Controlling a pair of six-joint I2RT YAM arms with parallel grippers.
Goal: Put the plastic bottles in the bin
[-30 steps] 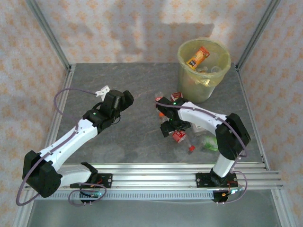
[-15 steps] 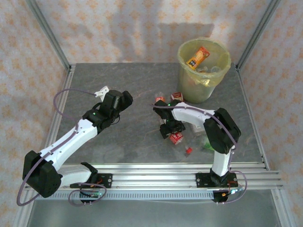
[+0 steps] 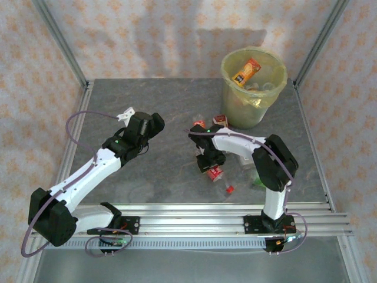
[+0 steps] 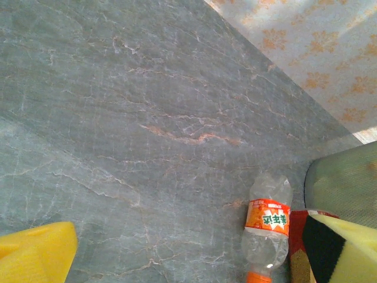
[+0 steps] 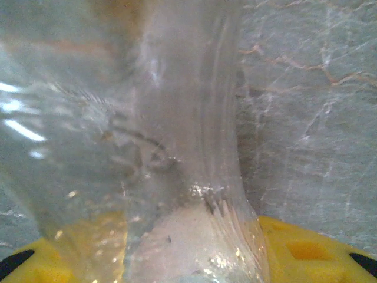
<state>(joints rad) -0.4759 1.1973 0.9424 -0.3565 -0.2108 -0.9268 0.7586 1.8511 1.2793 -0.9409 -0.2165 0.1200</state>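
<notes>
My right gripper (image 3: pixel 210 163) is low over the table's middle, and its yellow pads (image 5: pixel 306 250) are shut on a clear plastic bottle (image 5: pixel 177 147) that fills the right wrist view. This bottle (image 3: pixel 215 173) has a red label and a red cap (image 3: pixel 229 189). Two more bottles (image 3: pixel 220 119) lie by the foot of the pale yellow-green bin (image 3: pixel 278 93), which holds an orange-labelled bottle (image 3: pixel 246 72). My left gripper (image 3: pixel 154 122) stands open to the left, empty. Its wrist view shows an orange-labelled bottle (image 4: pixel 268 221) lying ahead, near the bin (image 4: pixel 344 180).
A green-tinted bottle (image 3: pixel 258 180) lies close to the right arm's forearm. Metal frame posts (image 3: pixel 59 41) stand at the back corners, and a rail (image 3: pixel 194 221) runs along the near edge. Bare grey table (image 3: pixel 171 100) stretches between the left gripper and the bin.
My right gripper has slid a little left and toward the near edge, and its jaws have closed on the clear bottle. The bottle shifted left with the gripper. The left arm stayed still.
</notes>
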